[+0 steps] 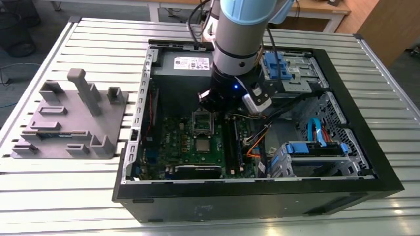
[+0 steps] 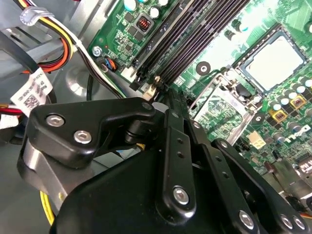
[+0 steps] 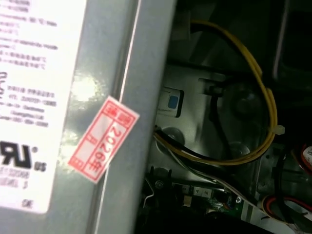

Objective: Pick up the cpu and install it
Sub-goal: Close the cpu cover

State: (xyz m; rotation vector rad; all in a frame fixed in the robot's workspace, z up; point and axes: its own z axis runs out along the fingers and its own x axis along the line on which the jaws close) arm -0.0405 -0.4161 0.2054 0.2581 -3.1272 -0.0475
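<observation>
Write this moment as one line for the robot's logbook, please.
arm: lowered into open computer case | gripper: above motherboard | cpu: seated in socket, silver top showing

1. A slatted metal desk point(image 1: 78, 196) carries everything.
2. An open black computer case point(image 1: 367, 162) lies on its side, taking up the middle of the desk and reaching toward the exterior view's right edge.
3. A green motherboard point(image 1: 177, 147) sits on the case floor.
4. A grey power supply point(image 1: 177, 69) with a white label fills the case's far corner; in the first wrist view it point(image 3: 122, 146) bears a red-and-white sticker point(image 3: 104, 139).
5. Blue drive brackets point(image 1: 315, 147) sit along the case's right side.
6. Yellow cables point(image 3: 263, 102) loop beside the power supply.
7. A grey fixture block point(image 1: 66, 123) stands near the desk's left edge.
</observation>
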